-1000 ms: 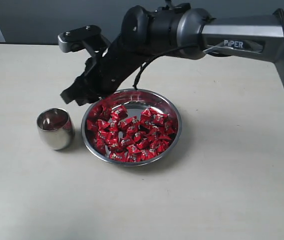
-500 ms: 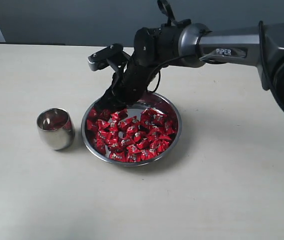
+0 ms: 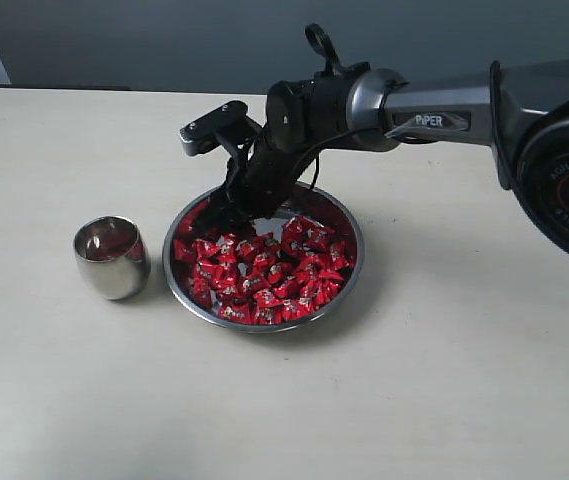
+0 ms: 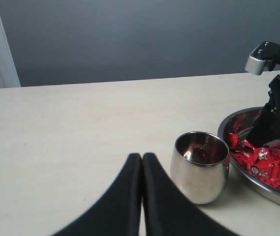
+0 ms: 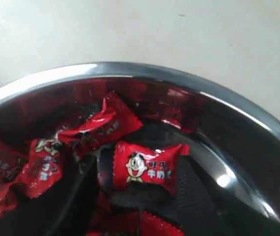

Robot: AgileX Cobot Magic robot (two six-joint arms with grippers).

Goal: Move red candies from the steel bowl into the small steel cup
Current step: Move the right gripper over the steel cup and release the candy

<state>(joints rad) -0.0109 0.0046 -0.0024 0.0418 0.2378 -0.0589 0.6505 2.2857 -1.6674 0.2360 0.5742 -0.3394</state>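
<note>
The steel bowl [image 3: 350,262] sits mid-table, filled with red candies [image 3: 264,275]. To its left stands the small steel cup [image 3: 111,257], upright; red shows inside it, candy or reflection I cannot tell. My right gripper [image 3: 220,213] is lowered into the bowl's far-left part, among the candies. In the right wrist view its dark fingers [image 5: 78,191] stand apart, open, with one red candy [image 5: 147,167] lying between them near the bowl's wall [image 5: 130,71]. My left gripper [image 4: 141,157] is shut and empty, high over the table just short of the cup [image 4: 200,167].
The bowl's rim [image 4: 258,183] nearly touches the cup. My right arm [image 3: 434,105] reaches in from the right, above the table behind the bowl. A dark wall runs along the table's far edge.
My right gripper has swung down from above the bowl's far-left rim into the candies. Its jaws now stand wider. Cup and bowl have not moved.
</note>
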